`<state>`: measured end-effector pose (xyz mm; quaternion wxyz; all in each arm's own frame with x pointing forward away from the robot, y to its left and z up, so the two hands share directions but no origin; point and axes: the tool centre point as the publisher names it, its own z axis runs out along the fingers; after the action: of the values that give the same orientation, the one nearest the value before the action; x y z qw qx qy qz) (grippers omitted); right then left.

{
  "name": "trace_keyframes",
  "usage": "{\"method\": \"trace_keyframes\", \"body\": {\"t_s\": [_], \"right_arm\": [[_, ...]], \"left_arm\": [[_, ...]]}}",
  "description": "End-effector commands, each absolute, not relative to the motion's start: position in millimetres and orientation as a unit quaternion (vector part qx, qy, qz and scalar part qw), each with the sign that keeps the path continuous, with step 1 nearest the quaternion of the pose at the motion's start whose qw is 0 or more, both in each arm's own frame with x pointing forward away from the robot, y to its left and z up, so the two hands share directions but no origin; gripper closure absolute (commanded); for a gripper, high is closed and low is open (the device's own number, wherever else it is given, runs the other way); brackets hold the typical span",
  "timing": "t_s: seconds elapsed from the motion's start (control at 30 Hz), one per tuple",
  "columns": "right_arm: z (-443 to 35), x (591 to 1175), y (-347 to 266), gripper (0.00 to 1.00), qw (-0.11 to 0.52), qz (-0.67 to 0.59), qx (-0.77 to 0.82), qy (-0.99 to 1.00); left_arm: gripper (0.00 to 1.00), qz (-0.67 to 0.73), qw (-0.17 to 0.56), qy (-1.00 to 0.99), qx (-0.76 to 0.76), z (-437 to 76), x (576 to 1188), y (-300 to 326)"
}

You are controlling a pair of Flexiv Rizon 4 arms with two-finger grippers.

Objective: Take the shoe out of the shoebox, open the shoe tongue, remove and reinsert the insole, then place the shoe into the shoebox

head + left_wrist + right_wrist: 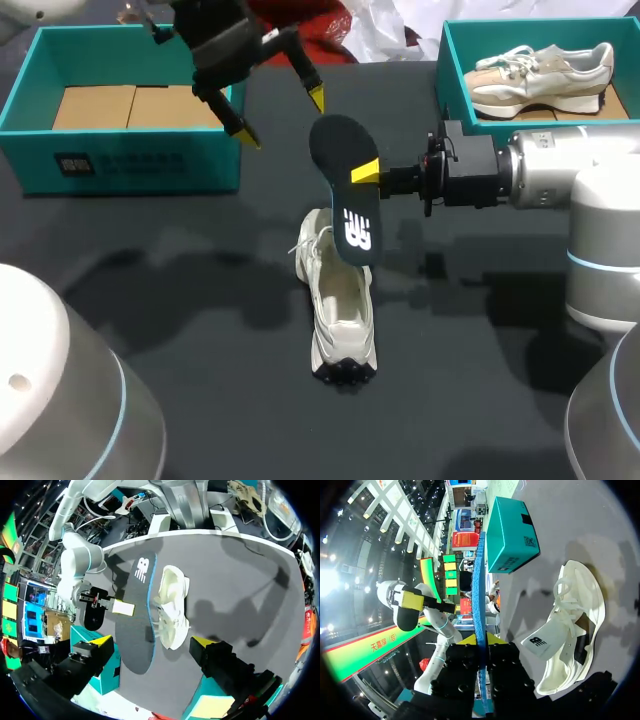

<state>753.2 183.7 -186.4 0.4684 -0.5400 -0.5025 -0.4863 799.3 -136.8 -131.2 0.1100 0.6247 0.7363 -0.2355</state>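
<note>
A white shoe (340,310) lies on the black table, toe toward the boxes, tongue pulled up (540,641). My right gripper (365,172) is shut on the dark insole (345,185), holding it in the air above the shoe's front. Its wrist view shows the insole edge-on (479,595) between the two yellow tips (481,639), with the shoe (575,625) beside and below. My left gripper (282,116) hangs open and empty above the table behind the insole. Its wrist view shows the insole (137,625) and the shoe (172,605) ahead of its spread fingers (152,641).
An open teal shoebox (120,160) with a cardboard insert stands at the far left. A second teal box (450,60) at the far right holds another pale shoe (540,75). Bare black table surrounds the shoe.
</note>
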Motion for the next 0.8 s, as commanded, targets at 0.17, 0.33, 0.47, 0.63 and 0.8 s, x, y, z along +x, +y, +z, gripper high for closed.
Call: {"method": "trace_keyframes", "body": {"t_s": [0.17, 0.33, 0.47, 0.63, 0.8], "right_arm": [[-187, 752, 185, 1.00, 0.467, -0.487, -0.541, -0.502], [-187, 752, 185, 1.00, 0.467, -0.487, -0.541, -0.502], [-187, 752, 185, 1.00, 0.467, -0.487, -0.541, -0.502], [-187, 752, 185, 1.00, 0.467, -0.487, -0.541, -0.502], [-187, 752, 185, 1.00, 0.467, -0.487, -0.541, -0.502]], "left_arm": [[0.00, -0.316, 0.226, 0.661, 0.642, -143, 791, -129], [0.00, -0.316, 0.226, 0.661, 0.642, -143, 791, -129], [0.00, -0.316, 0.226, 0.661, 0.642, -143, 791, -129], [0.00, -0.347, 0.244, 0.653, 0.627, -149, 792, -131], [0.00, -0.375, 0.299, 0.631, 0.610, -163, 792, -133]]}}
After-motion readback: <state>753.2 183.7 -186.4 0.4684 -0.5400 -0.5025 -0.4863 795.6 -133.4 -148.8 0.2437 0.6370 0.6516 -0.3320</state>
